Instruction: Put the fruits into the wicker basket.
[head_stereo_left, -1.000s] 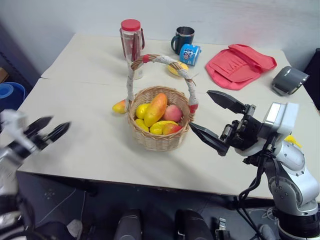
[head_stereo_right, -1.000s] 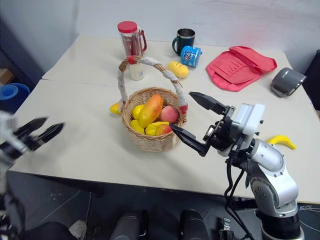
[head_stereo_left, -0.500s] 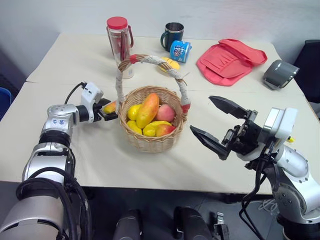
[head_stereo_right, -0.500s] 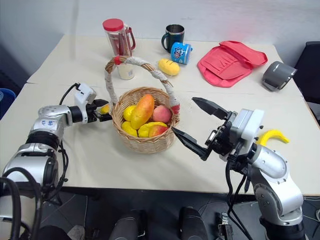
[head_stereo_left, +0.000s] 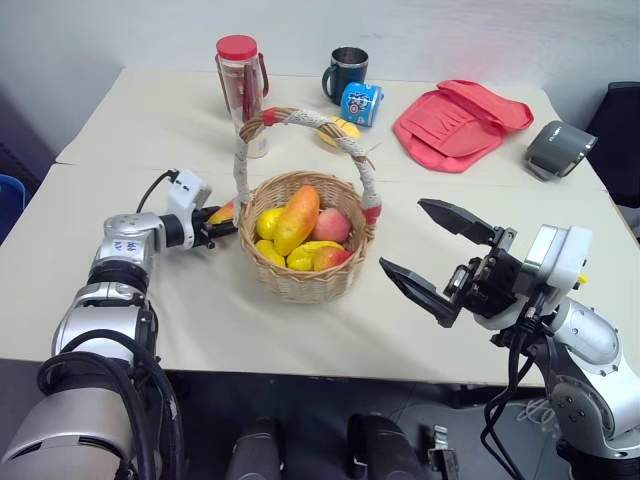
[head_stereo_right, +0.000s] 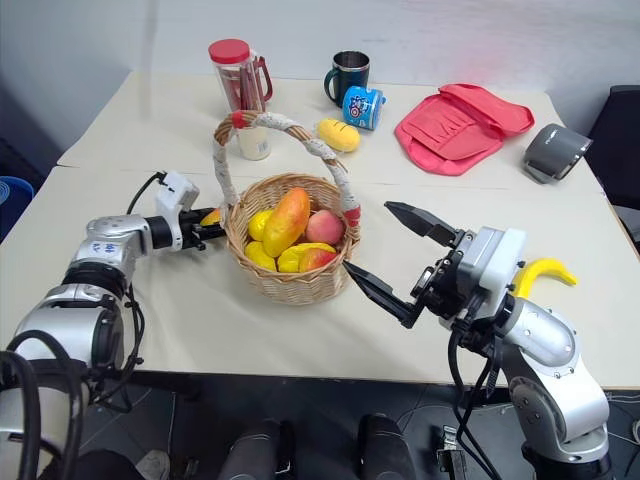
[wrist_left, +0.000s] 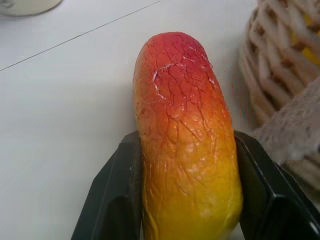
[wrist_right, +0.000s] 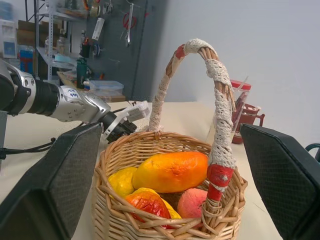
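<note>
Left pincer clamps the red-yellow mango, which lies on the tabletop just beside the wicker basket. Right pincer hangs wide open and empty near the basket's other side. Mango, peach and lemons sit inside.

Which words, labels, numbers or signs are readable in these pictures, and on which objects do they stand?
No text can be read with certainty.
Blue mug: a round printed emblem, no readable words.
Left arm: small blue markings, too small to read.
Clear bottle: no legible label.
</note>
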